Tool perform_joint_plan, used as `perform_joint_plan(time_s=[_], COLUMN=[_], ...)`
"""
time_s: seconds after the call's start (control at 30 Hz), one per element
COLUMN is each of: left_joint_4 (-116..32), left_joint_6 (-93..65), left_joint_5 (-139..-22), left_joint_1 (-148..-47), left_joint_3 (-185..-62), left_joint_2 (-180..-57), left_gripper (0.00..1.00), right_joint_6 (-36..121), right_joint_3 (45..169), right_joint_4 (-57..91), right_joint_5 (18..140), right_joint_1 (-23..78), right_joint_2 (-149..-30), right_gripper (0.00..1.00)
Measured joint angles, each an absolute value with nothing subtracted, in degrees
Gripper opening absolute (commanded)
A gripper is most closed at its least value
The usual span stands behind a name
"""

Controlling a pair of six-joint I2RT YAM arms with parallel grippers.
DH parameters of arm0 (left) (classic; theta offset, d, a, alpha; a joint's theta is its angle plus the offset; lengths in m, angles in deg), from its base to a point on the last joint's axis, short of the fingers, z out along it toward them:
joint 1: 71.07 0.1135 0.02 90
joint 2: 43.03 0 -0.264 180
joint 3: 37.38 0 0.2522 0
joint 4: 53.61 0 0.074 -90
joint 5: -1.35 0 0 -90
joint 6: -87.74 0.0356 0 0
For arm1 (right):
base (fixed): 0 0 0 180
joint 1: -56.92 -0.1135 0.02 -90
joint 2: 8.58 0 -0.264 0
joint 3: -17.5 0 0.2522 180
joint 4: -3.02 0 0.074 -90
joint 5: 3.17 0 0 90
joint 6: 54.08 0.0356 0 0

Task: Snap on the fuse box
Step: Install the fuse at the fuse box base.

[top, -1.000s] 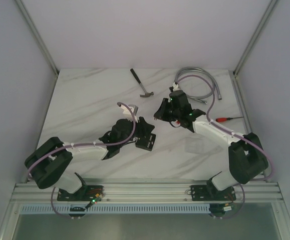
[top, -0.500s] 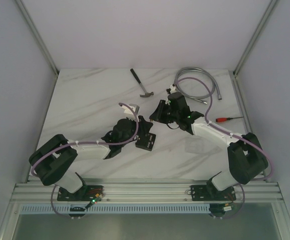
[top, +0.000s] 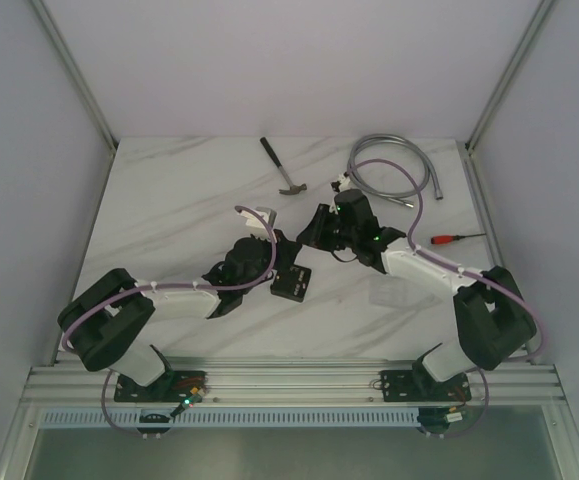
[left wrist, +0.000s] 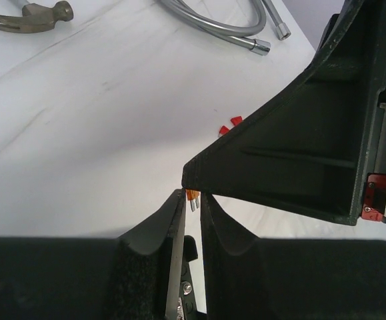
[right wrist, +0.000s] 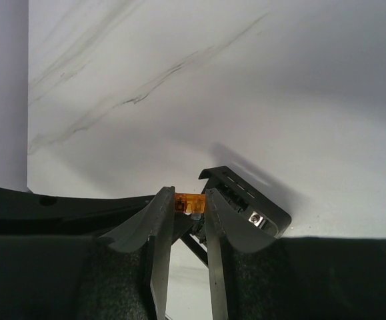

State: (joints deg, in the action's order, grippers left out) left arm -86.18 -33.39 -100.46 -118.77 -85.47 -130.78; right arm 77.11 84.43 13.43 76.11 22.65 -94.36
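The two tools had drawn together just beyond the fuse box (top: 291,283), which lay unmoved near the table's middle.
The right tool (right wrist: 189,195) pinched an orange fuse (right wrist: 187,202); the left tool (left wrist: 191,195) had narrowed about it, its grip impossible to judge. A mistimed release could have dropped or twisted the fuse, and the tools stood close enough to knock. White veined table (top: 169,200), hammer (top: 284,170) and hose (top: 394,165) by its far edge, pale walls around.

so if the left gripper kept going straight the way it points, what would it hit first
The orange fuse, right at the tips of its fingers. Just past that sits a black part, probably the right gripper, which holds the same fuse; how close it is I can't judge.
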Motion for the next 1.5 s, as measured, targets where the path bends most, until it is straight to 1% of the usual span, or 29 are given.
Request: perform_joint_plan(time_s=[0.13, 0.23, 0.37, 0.43, 0.47, 0.53, 0.6, 0.63, 0.73, 0.9, 1.07, 1.33, 1.5], left_joint_4=[-86.2, -86.2, -86.2, -86.1, -86.1, -86.1, -86.1, -86.0, -85.5, -84.8, -82.3, -77.5, -74.5], left_joint_6=[-33.4, -33.5, -33.5, -33.4, -33.4, -33.2, -32.5, -32.1, -30.2, -26.7, -23.1, -17.5, -14.6], left_joint_5=[-100.5, -100.5, -100.5, -100.5, -100.5, -100.5, -100.0, -99.7, -98.1, -90.3, -79.6, -64.8, -58.6], left_joint_1=[-118.8, -118.8, -118.8, -118.7, -118.7, -118.7, -118.8, -118.8, -118.7, -116.0, -111.8, -109.7, -109.3], left_joint_3=[-85.5, -85.5, -85.5, -85.5, -85.5, -85.5, -85.5, -85.5, -85.5, -85.3, -84.9, -84.7, -84.7], left_joint_2=[-130.8, -130.8, -130.8, -130.8, -130.8, -130.8, -130.6, -130.3, -129.0, -125.7, -121.5, -114.7, -111.3], left_gripper=[0.26, 0.23, 0.12, 0.04, 0.03, 0.02, 0.0, 0.0, 0.0, 0.0, 0.0, 0.0, 0.0], right_joint_6=[77.5, 77.7, 77.9, 78.1, 78.1, 78.1, 78.1, 78.0, 76.8, 70.2, 59.7, 41.0, 33.7], right_joint_3=[84.3, 84.2, 84.1, 84.1, 84.1, 83.8, 83.0, 82.7, 82.2, 82.2, 81.8, 81.7, 81.5], right_joint_4=[12.9, 12.7, 12.6, 12.5, 12.5, 12.1, 11.5, 11.2, 11.0, 11.0, 11.2, 16.4, 18.2], right_joint_5=[76.1, 76.1, 76.1, 76.0, 76.0, 76.0, 75.9, 75.9, 75.9, 74.2, 65.8, 50.1, 43.0], right_joint_1=[22.3, 22.2, 22.0, 22.0, 22.0, 21.9, 21.9, 21.9, 21.9, 23.3, 27.9, 29.4, 29.5], right_joint_2=[-94.1, -93.8, -93.5, -93.2, -93.2, -92.9, -92.2, -91.8, -90.1, -85.0, -80.3, -79.5, -78.2], right_gripper=[0.23, 0.23, 0.23, 0.23, 0.24, 0.27, 0.32, 0.36, 0.44, 0.47, 0.48, 0.44, 0.42])
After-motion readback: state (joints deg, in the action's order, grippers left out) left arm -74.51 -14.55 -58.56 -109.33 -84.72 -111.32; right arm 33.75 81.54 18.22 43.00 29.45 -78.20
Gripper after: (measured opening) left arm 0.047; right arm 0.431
